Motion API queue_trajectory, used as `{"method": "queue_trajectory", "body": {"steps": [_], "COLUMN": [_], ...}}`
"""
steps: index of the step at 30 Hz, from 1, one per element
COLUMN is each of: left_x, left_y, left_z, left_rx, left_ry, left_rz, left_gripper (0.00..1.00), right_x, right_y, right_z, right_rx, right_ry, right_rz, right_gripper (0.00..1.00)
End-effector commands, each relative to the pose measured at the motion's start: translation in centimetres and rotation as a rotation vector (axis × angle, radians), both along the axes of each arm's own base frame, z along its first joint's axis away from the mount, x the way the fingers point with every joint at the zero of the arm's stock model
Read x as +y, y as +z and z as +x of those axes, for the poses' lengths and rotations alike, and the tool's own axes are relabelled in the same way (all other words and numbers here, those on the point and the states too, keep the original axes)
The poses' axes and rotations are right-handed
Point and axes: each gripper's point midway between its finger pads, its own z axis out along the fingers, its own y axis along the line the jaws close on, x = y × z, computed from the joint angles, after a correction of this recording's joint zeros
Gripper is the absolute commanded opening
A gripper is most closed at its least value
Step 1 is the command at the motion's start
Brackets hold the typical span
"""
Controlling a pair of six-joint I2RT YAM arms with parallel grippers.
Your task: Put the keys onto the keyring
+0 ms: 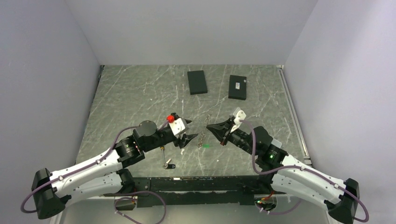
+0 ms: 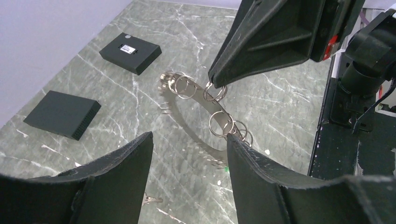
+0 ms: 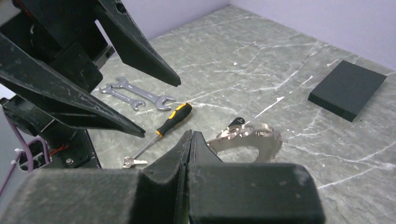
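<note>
A flat black box (image 1: pixel 197 82) and a second black box (image 1: pixel 237 87) lie apart at the far side of the grey marbled worktop (image 1: pixel 135 93). Nearer, two silver wrenches (image 3: pixel 140 95) lie side by side, with a black-and-yellow screwdriver (image 3: pixel 173 118) just beside them.

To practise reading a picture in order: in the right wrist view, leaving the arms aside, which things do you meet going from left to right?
In order: wrenches → screwdriver → keyring → black box.
</note>
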Motion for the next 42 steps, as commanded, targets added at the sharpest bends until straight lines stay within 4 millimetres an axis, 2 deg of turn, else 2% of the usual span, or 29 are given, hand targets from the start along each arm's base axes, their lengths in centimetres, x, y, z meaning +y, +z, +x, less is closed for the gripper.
{"method": "queue_trajectory", "body": {"steps": [1,6,8,11,12,16,21,24,28,31,37,41,42], "left_x": [0.1,2.1,3.3,3.8,3.4,2.5,1.1,0.3,-0.6,-1.0,-1.2,-1.7,-1.9], "left_y": [3.1,-0.6,-1.2,0.2,2.1,4.1,6.4,7.3,7.6,7.9,7.5,7.0,6.9], "left_z": [-0.5,-3.7,-3.6,-2.9,-3.8,-4.5,-3.9,-2.5,-1.6,-2.0,-2.3,-2.1,-2.0], "left_rx": [-0.057,-0.086,-0.108,-0.160,-0.211,-0.270,-0.305,-0.310,-0.312,-0.313,-0.293,-0.290,-0.288], "left_ry": [-0.031,-0.223,-0.203,-0.139,-0.181,-0.241,-0.245,-0.191,-0.165,-0.191,-0.211,-0.221,-0.223], "left_rz": [-0.014,0.269,0.325,0.269,0.188,0.128,0.083,0.038,0.011,-0.009,0.002,-0.001,-0.001], "left_gripper": [0.64,0.69,0.70,0.70,0.67,0.59,0.48,0.39,0.39,0.36,0.24,0.20,0.14], "right_x": [-0.6,-0.2,0.2,0.3,0.3,1.2,2.0,2.3,2.5,2.6,2.7,2.8,2.8], "right_y": [6.0,6.4,6.3,6.5,6.8,7.2,7.4,7.7,7.9,8.0,8.1,8.2,8.3], "right_z": [-0.1,0.1,-0.2,-0.3,-0.5,-1.6,-2.9,-3.3,-3.7,-3.7,-3.8,-3.9,-3.9], "right_rx": [-0.143,-0.045,0.003,0.040,0.054,0.068,0.067,0.052,0.039,0.037,0.027,0.019,0.018], "right_ry": [-0.014,0.037,0.093,0.151,0.197,0.323,0.433,0.471,0.503,0.512,0.521,0.532,0.533], "right_rz": [0.239,0.340,0.371,0.402,0.414,0.404,0.386,0.370,0.354,0.349,0.347,0.347,0.348], "right_gripper": [0.00,0.00,0.00,0.00,0.00,0.00,0.00,0.00,0.00,0.00,0.00,0.00,0.00]}}
